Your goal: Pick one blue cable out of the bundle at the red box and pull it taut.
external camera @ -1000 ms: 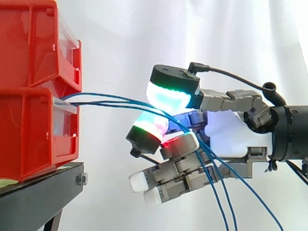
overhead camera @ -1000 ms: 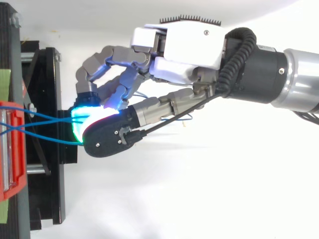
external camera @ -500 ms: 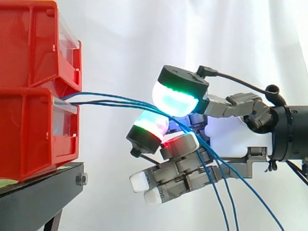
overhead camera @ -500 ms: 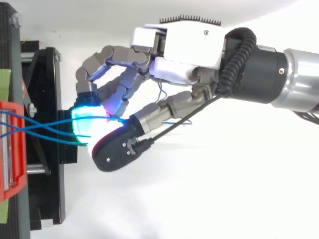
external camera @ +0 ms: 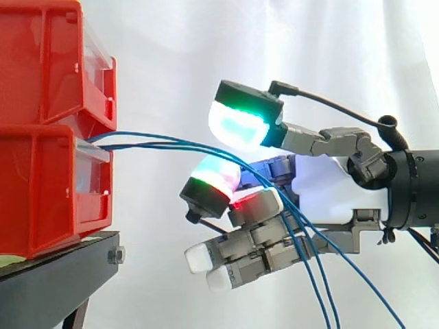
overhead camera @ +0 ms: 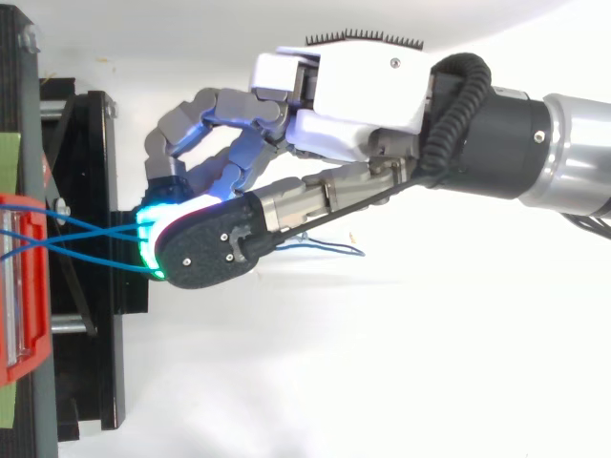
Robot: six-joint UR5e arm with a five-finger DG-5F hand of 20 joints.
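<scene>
Three blue cables (external camera: 158, 142) leave the clear front of the lower red box (external camera: 41, 185) and run right, then hang down in front of the hand (external camera: 329, 188). They pass through the gap between the thumb pad (external camera: 240, 123), which glows green and cyan above them, and a green-red glowing finger pad (external camera: 214, 179) below them. The thumb stands a little above the cables and does not clamp them. Two lower fingers reach left with white tips. From above, the cables (overhead camera: 86, 239) cross one another between the box (overhead camera: 19, 286) and the hand (overhead camera: 353, 95).
A second red bin (external camera: 48, 62) sits stacked on the lower one. Both rest on a black stand (external camera: 62, 274) at the left. A white curtain hangs behind, and the arm comes in from the right.
The thumb swung outward half a second ago and has now come back over the fingers, sitting slightly higher and further left. The cables and the lower fingers have barely moved.
</scene>
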